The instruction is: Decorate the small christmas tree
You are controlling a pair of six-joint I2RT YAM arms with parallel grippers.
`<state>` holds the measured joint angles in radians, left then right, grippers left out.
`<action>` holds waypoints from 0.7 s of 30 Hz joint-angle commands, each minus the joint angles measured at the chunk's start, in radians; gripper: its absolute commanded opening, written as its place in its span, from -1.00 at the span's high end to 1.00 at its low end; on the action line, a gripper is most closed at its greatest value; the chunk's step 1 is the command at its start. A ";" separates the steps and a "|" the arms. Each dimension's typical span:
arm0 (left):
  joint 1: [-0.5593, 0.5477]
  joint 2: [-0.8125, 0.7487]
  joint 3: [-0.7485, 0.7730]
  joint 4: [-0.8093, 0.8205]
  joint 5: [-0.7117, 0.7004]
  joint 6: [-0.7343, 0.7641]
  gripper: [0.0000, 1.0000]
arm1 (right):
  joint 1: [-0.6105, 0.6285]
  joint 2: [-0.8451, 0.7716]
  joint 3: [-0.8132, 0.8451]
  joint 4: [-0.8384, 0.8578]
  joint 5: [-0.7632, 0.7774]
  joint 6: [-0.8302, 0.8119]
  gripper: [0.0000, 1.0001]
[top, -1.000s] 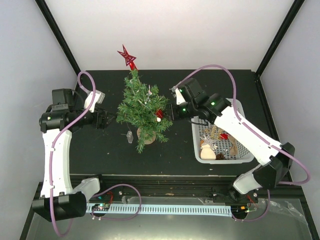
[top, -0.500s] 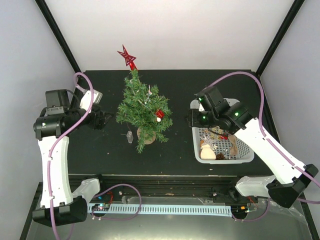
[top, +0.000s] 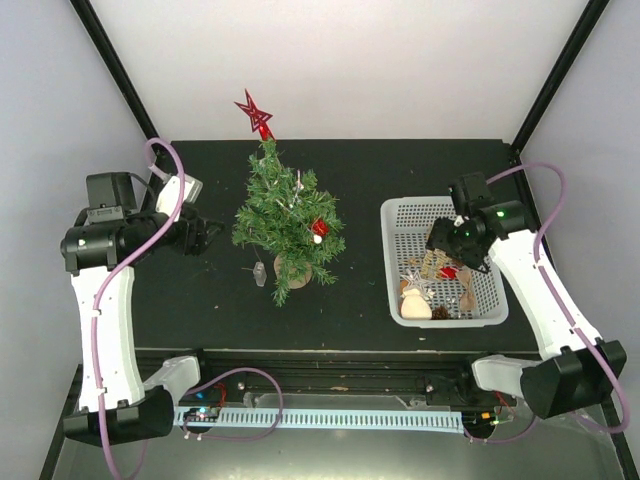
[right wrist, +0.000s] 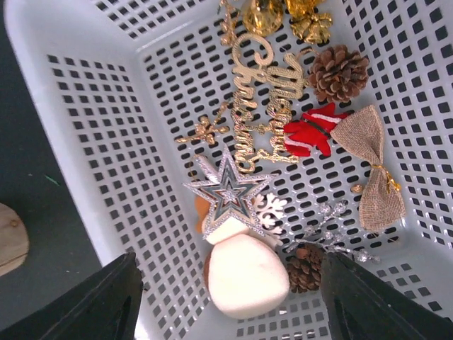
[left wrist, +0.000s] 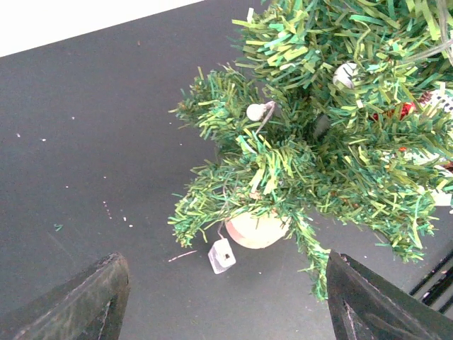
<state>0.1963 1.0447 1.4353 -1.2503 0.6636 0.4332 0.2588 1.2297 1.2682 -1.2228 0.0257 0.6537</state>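
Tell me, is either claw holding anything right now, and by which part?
Nothing is held. The left gripper is open facing the small christmas tree; the right gripper is open above the basket.

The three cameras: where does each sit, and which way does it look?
Top external: above and behind the robot, looking down on the table; left arm and right arm show.
Left wrist: on the left arm, facing the tree's low branches; open left gripper at the bottom corners.
Right wrist: on the right arm, looking into the basket; open right gripper at the bottom corners.
Shared: top and left wrist, the tree; top and right wrist, the basket.
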 commanded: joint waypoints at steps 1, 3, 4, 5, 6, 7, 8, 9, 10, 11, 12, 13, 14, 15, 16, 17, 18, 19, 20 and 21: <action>0.005 0.008 0.039 -0.002 -0.043 -0.011 -0.53 | -0.026 0.025 -0.038 0.013 0.037 0.042 -0.42; 0.005 0.019 0.033 0.002 -0.029 -0.012 -0.53 | -0.049 0.041 -0.055 0.017 0.017 0.061 -0.43; 0.005 0.025 0.027 0.007 -0.019 -0.007 -0.53 | -0.057 0.050 -0.061 0.028 0.007 0.062 -0.43; 0.005 0.032 0.018 0.022 -0.016 -0.001 -0.53 | -0.060 0.059 -0.058 0.039 -0.004 0.059 -0.43; 0.005 0.037 0.004 0.048 -0.028 0.004 -0.53 | -0.062 0.078 -0.047 0.042 -0.009 0.058 -0.43; 0.005 0.051 -0.012 0.080 -0.051 0.011 -0.53 | -0.061 0.102 -0.029 0.036 -0.009 0.060 -0.43; 0.005 0.070 -0.029 0.108 -0.080 0.019 -0.53 | -0.062 0.113 -0.010 0.030 -0.010 0.063 -0.43; 0.005 0.090 -0.040 0.136 -0.106 0.026 -0.52 | -0.061 0.118 0.008 0.025 -0.010 0.067 -0.43; 0.010 0.117 -0.041 0.157 -0.128 0.030 -0.51 | -0.061 0.116 0.024 0.021 -0.007 0.073 -0.43; 0.016 0.145 -0.035 0.164 -0.138 0.037 -0.51 | -0.061 0.115 0.034 0.024 -0.007 0.073 -0.43; 0.023 0.172 -0.032 0.172 -0.145 0.045 -0.50 | -0.061 0.116 0.043 0.020 -0.006 0.072 -0.43; 0.030 0.200 -0.035 0.183 -0.152 0.052 -0.49 | -0.061 0.120 0.053 0.011 -0.002 0.072 -0.43; 0.038 0.223 -0.043 0.200 -0.157 0.055 -0.49 | -0.061 0.127 0.063 0.004 -0.004 0.071 -0.43; 0.047 0.255 -0.052 0.220 -0.163 0.052 -0.48 | -0.060 0.132 0.067 -0.001 -0.012 0.069 -0.43; 0.057 0.281 -0.063 0.239 -0.168 0.047 -0.48 | -0.062 0.136 0.069 -0.005 -0.020 0.068 -0.43; 0.064 0.302 -0.079 0.260 -0.165 0.041 -0.48 | -0.062 0.140 0.070 -0.004 -0.026 0.066 -0.42; 0.068 0.325 -0.090 0.276 -0.155 0.038 -0.47 | -0.061 0.140 0.067 0.005 -0.033 0.060 -0.42; 0.068 0.346 -0.105 0.291 -0.137 0.038 -0.47 | -0.062 0.141 0.066 0.015 -0.038 0.051 -0.43; 0.068 0.367 -0.117 0.306 -0.113 0.043 -0.47 | -0.061 0.146 0.067 0.025 -0.045 0.041 -0.43; 0.066 0.390 -0.125 0.319 -0.096 0.035 -0.47 | -0.061 0.155 0.073 0.030 -0.053 0.029 -0.42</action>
<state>0.2550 1.3781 1.3399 -1.0191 0.5282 0.4614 0.2012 1.3613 1.3201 -1.2110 0.0025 0.7094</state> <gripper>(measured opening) 0.737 0.714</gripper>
